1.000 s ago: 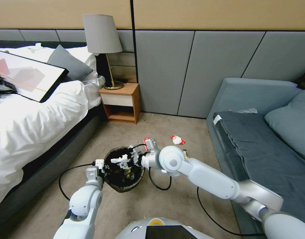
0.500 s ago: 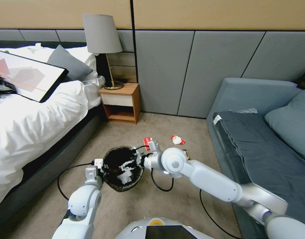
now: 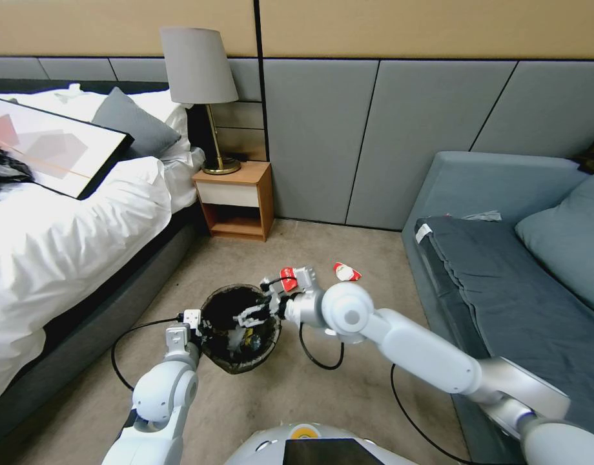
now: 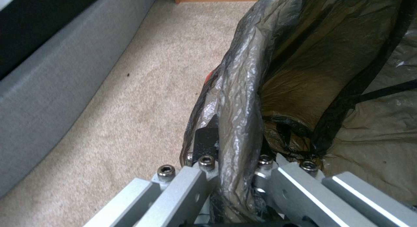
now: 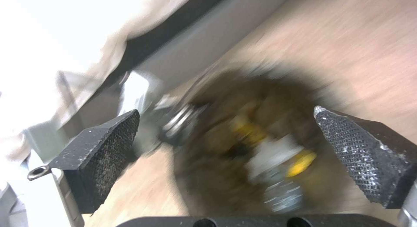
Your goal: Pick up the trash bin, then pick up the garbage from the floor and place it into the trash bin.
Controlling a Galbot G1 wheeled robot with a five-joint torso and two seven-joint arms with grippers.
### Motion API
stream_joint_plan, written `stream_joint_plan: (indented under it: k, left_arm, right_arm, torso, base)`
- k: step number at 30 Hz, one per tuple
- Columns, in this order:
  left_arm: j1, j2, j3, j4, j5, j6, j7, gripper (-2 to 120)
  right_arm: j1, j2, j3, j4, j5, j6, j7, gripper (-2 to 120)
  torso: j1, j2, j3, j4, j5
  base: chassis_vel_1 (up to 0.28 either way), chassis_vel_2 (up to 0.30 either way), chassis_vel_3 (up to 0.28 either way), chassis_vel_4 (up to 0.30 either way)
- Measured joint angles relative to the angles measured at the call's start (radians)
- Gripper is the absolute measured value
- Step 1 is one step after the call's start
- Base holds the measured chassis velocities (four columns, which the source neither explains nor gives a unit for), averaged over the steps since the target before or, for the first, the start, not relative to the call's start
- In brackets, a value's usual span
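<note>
The trash bin [image 3: 235, 358], small and round with a black liner, hangs just above the carpet. My left gripper [image 3: 195, 321] is shut on its rim; in the left wrist view the gripper [image 4: 232, 155] pinches the liner-covered rim [image 4: 239, 116]. Over the bin's mouth my right gripper [image 3: 248, 316] stands open with nothing between its pads [image 5: 100, 155]. Blurred yellow and white garbage [image 5: 269, 155] lies inside the bin below it. More garbage is on the floor: a red-and-white packet [image 3: 346, 272] and a red packet [image 3: 286, 279] just behind my right wrist.
A bed [image 3: 64, 258] with a framed picture [image 3: 45, 145] runs along the left. A nightstand [image 3: 235, 200] with a lamp [image 3: 197, 71] stands at the back wall. A grey sofa [image 3: 503, 271] lines the right. Black cables [image 3: 119, 349] hang from my arms.
A second ago my right gripper held crumpled white paper over the bin. It let go, the paper fell in, and the open gripper has drawn back a little to the right.
</note>
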Motion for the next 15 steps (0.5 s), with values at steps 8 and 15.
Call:
stream_joint_plan:
  k: [8,15]
  left_arm:
    - [0.002,0.012,-0.002,-0.009,-0.012,0.000,0.006,0]
    - [0.000,0.011,0.001,-0.012,-0.017,0.000,0.008,0]
  right_arm:
    - [-0.149,-0.090,0.208,0.002,-0.389,0.044,-0.070,100]
    - [-0.425,-0.079,0.469,-0.025,-0.740,0.164,-0.114,100]
  torso:
    - [0.000,0.000,0.000,0.0000,0.0002]
    - [0.000,0.000,0.000,-0.0001,0.0002]
  base:
    - [0.000,0.000,0.000,0.000]
    - [0.000,0.000,0.000,0.000]
